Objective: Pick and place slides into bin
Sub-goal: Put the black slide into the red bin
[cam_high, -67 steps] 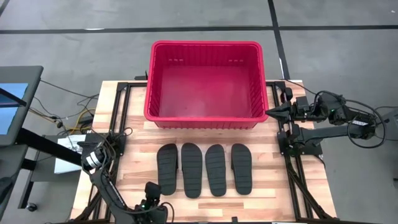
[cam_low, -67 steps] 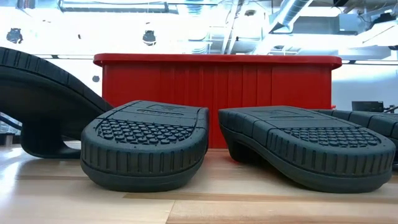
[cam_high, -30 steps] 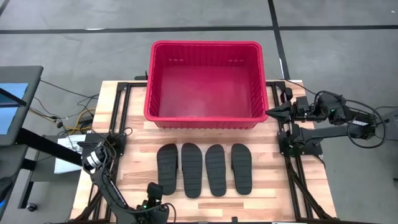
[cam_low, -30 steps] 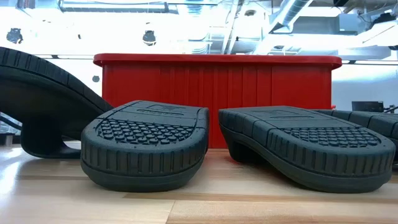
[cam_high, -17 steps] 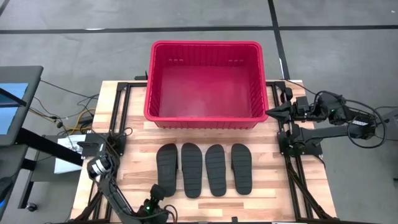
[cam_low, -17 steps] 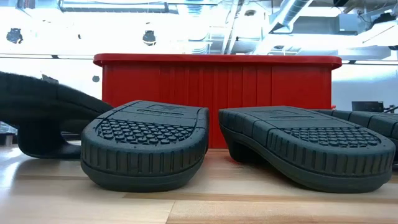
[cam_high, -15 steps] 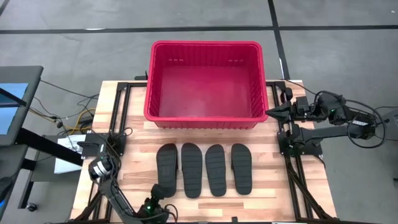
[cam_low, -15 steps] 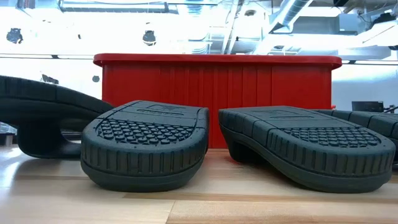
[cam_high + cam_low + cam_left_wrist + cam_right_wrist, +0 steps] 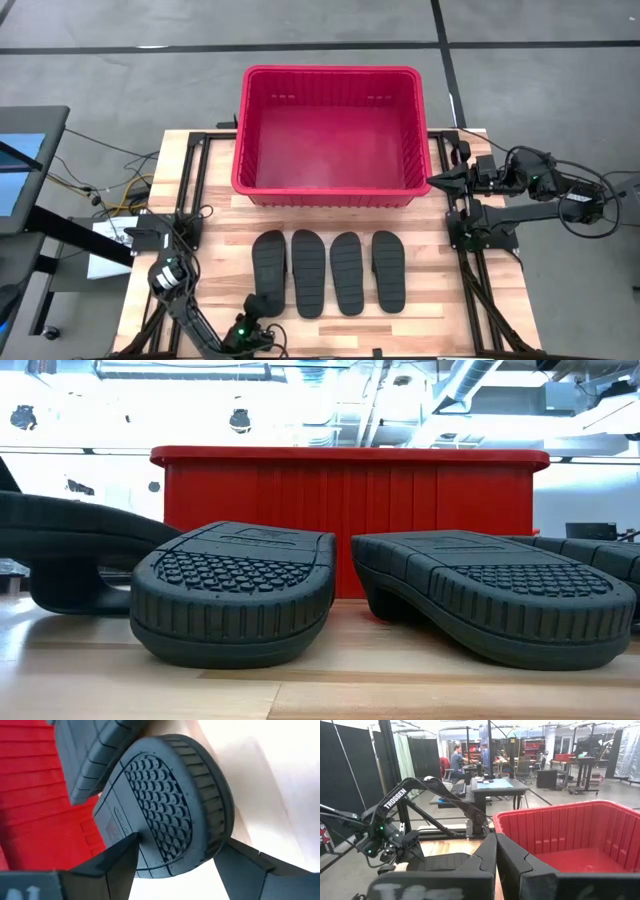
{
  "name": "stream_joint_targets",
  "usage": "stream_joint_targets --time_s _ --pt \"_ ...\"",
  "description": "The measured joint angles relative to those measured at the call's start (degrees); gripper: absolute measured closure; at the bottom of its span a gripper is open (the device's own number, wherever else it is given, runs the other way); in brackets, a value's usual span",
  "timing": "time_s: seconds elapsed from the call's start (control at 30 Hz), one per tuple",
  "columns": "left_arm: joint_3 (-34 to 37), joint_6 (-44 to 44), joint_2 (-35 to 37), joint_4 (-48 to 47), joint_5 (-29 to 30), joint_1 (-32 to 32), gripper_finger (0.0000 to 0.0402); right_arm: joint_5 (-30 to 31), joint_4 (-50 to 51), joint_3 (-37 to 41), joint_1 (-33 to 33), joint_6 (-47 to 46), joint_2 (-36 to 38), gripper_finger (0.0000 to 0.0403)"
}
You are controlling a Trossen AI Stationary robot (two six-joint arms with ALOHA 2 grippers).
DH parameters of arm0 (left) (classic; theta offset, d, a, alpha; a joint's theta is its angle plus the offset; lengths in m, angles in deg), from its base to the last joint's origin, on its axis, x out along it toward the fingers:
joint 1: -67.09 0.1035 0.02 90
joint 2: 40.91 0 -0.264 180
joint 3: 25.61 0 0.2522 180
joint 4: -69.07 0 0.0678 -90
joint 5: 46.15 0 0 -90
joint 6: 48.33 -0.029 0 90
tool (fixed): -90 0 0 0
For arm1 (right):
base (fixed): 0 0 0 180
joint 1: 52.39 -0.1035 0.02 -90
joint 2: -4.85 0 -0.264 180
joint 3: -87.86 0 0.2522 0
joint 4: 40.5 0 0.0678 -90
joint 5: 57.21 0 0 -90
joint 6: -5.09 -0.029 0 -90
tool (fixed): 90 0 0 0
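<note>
Four black slides lie in a row, soles up, on the wooden table in front of the red bin [image 9: 330, 72]. My left gripper [image 9: 257, 303] is at the near end of the leftmost slide [image 9: 268, 262], open, with that end [image 9: 165, 800] between its fingers. In the low view this slide [image 9: 70, 530] arches over its strap, which rests on the table. Beside the bin's right wall, my right gripper [image 9: 433, 181] hangs shut and holds nothing. My left gripper comes at the leftmost slide slanting down from the table's near side. One fingertip [image 9: 131, 845] lies on the patterned sole close to the near end. The other finger [image 9: 225, 855] stands against the rim's side; whether it touches, I cannot tell. The slide stays on the table, sole up.
The other three slides [image 9: 309, 272] [image 9: 348, 272] [image 9: 388, 268] lie close beside the leftmost one, with narrow gaps between them. The bin [image 9: 350, 490] stands just beyond them across the table's far half. Black frame rails run along both table sides.
My left gripper has come down onto the near end of the leftmost slide and rolled its wrist, staying open. In the low view that slide's near end has sunk lower, while its strap has stayed on the table.
</note>
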Motion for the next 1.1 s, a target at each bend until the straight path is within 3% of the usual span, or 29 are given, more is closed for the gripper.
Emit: stream_joint_targets --time_s 0.13,0.3,0.33,0.7,1.1 --pt "0.00 4.22 0.00 -0.05 1.09 0.76 0.0198 0.00 0.01 0.01 0.00 0.00 0.00 0.0403" --pt "-0.10 5.11 0.28 -0.53 1.22 1.37 0.0321 0.00 0.00 0.00 0.02 0.00 0.00 0.0403" --pt "-0.13 5.25 0.32 -0.53 0.91 1.37 0.0329 0.00 0.02 0.00 0.02 0.00 0.00 0.0403" --pt "-7.41 7.72 0.20 -0.32 0.22 0.15 0.0329 0.00 0.00 0.00 0.00 0.00 0.00 0.0403" --pt "-22.94 -0.14 3.37 0.36 3.29 -0.82 0.0332 0.00 0.00 0.01 0.00 0.01 0.00 0.0403"
